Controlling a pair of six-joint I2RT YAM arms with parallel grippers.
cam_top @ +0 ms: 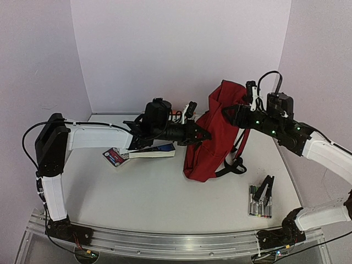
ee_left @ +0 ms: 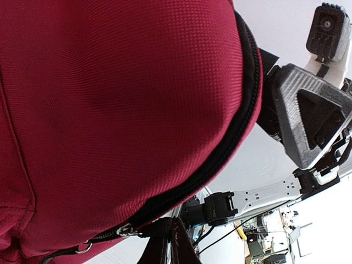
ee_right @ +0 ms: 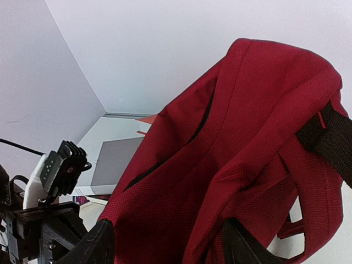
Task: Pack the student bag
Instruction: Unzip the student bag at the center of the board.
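The student bag (cam_top: 213,147), a dark-red backpack with black zips and straps, stands slumped right of the table's middle. My left gripper (cam_top: 202,135) reaches in from the left and is shut on a black zip pull at the bag's side. In the left wrist view, the closed gripper (ee_left: 168,245) pinches that pull below the zip line (ee_left: 220,154) of the bag (ee_left: 110,99). My right gripper (cam_top: 232,111) is at the bag's upper edge. In the right wrist view its gripper (ee_right: 170,248) is open, fingers wide apart, with the bag's red fabric (ee_right: 247,137) bulging between them.
A stack of books (cam_top: 154,150) and a small blue-and-red booklet (cam_top: 114,157) lie left of the bag, under the left arm. A pack of markers with a black clip (cam_top: 262,198) sits near the front right. A grey flat book (ee_right: 113,159) lies behind the bag.
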